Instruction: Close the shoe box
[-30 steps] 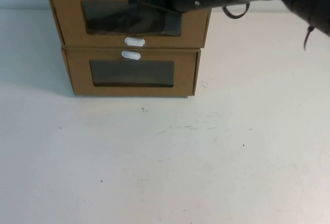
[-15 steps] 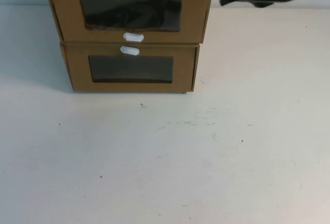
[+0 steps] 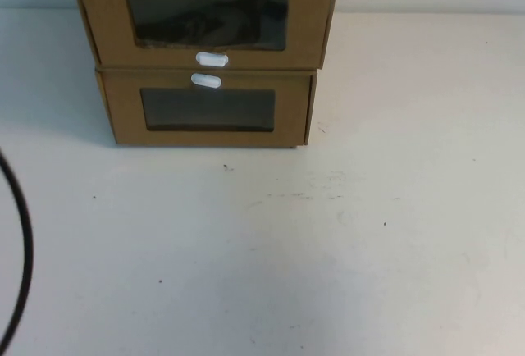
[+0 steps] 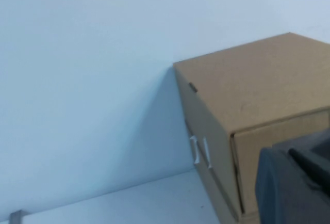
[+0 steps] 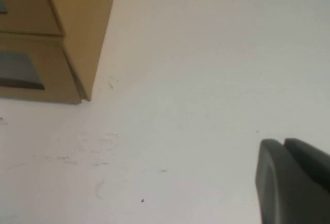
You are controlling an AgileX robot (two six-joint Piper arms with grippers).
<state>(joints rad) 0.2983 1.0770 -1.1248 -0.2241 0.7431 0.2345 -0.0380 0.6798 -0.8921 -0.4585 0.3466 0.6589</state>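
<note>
You've got 2 stacked boxes, both plain brown cardboard: shoe box (image 3: 205, 20) with dark clear window and white tab (image 3: 212, 60), lower box (image 3: 205, 110) same, white tab (image 3: 206, 81). Bench (image 3: 328, 249) off-white, small dark specks. Black cable (image 3: 20, 249). Right gripper (image 5: 294, 182) and left gripper (image 4: 296, 182) dark grey.

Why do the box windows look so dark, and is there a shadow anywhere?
High view: both windows read dark, the shoe box window showing faint grey shapes inside, the lower box plain; a soft shadow lies left of the stack. Left wrist view: the left end effector is a blurry dark shape at the corner. Right wrist view: the right end effector is blurred too, above the table.
</note>
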